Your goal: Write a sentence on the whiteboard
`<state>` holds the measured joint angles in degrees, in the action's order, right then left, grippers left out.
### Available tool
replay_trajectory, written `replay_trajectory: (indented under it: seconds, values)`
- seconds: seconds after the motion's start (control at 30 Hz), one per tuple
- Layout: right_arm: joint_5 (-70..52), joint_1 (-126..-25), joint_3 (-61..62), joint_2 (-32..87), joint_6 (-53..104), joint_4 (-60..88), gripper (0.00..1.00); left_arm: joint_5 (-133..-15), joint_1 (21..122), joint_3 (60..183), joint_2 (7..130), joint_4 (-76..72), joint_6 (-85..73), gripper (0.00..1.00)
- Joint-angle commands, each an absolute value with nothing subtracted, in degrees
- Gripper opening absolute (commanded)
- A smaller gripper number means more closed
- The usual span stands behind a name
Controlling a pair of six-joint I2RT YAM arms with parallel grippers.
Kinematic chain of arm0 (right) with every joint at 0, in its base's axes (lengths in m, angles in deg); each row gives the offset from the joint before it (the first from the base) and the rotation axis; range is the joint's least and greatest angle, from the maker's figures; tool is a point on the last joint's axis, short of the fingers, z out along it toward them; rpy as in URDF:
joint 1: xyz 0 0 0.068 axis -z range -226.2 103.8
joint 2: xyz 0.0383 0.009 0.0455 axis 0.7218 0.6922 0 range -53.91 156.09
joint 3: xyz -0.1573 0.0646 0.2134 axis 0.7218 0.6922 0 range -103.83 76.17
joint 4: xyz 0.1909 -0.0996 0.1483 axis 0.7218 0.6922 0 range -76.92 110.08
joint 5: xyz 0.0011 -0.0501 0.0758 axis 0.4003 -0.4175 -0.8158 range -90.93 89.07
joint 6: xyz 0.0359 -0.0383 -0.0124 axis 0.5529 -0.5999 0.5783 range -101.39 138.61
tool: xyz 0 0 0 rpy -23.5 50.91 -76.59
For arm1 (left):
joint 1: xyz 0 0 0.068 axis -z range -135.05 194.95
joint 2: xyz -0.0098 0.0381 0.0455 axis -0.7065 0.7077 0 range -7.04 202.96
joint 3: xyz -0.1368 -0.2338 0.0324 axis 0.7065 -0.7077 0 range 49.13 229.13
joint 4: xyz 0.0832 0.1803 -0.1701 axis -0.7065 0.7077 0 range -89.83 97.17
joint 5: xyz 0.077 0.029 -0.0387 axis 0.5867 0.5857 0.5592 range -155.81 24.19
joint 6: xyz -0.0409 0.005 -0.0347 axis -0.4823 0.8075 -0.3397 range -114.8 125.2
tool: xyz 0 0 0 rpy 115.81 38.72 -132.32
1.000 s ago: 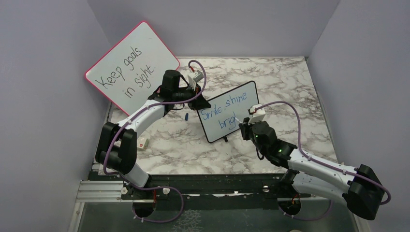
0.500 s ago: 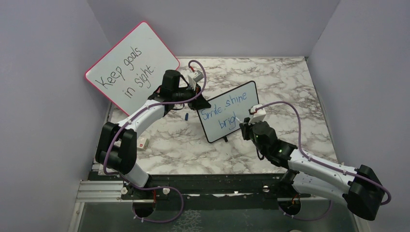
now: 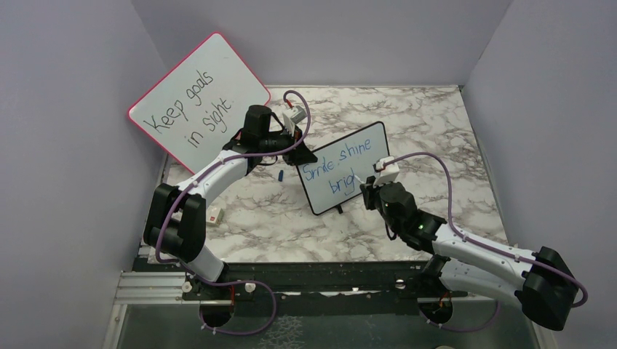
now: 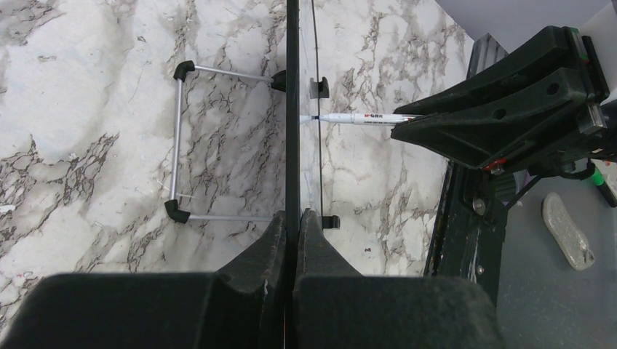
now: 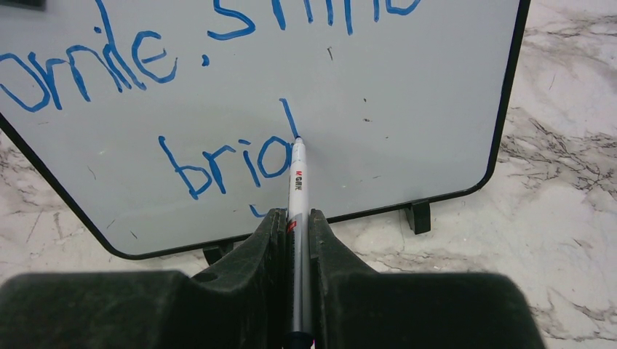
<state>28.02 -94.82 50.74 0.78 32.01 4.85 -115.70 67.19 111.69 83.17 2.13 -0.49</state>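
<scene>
Writing in blue on the whiteboard (image 3: 342, 169) reads "Smile, shine" above "brig", and the sentence (image 5: 145, 65) ends in a short upstroke. A red-framed board (image 3: 200, 98) says "Keep goals in sight" in black. Compared with a second ago the lettering looks the same and the right gripper (image 5: 295, 218) has barely shifted. It is clamped on a marker (image 5: 297, 174) whose tip touches the foot of that stroke. The whiteboard stands on the marble table (image 3: 436, 131), its edge pinched in the left gripper (image 4: 294, 218).
</scene>
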Motion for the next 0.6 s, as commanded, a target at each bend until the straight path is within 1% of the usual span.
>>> replay_trajectory:
  seconds: [0.0, 0.27, 0.57]
  values:
    - [30.0, -94.0, 50.9, 0.8, 31.3, 1.3, 0.01, -112.2, 67.6, 111.8, 84.3, 5.0, 4.3, 0.00]
    - [31.1, -93.7, 51.1, 0.7, 31.9, 2.1, 0.01, -112.2, 67.6, 111.8, 84.2, 5.1, 4.3, 0.00]
    - [31.3, -93.5, 50.7, 0.0, 34.4, 7.2, 0.01, -112.1, 67.6, 111.8, 84.1, 5.0, 4.2, 0.00]
